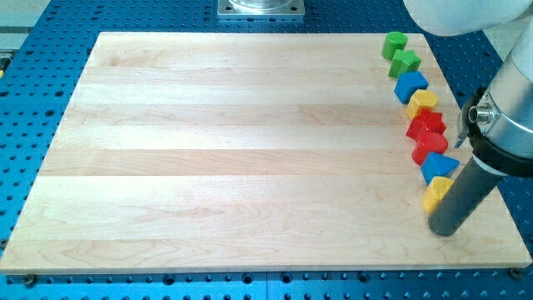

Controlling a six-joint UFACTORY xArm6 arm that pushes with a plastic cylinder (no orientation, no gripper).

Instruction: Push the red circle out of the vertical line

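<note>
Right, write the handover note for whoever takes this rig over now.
My tip rests on the board at the view's lower right, just below and right of the yellow block that ends the line.
The line runs down the view's right edge: green circle, green star, blue block, yellow heart, red star, red circle, blue triangle, then that yellow block.
Done: nothing; the red circle sits in line.
Left: bring the tip beside the red circle and push it out.

Blue triangle (439,166) and red star (426,123) flank red circle (430,146); board (233,150) leftward lies open.
</note>
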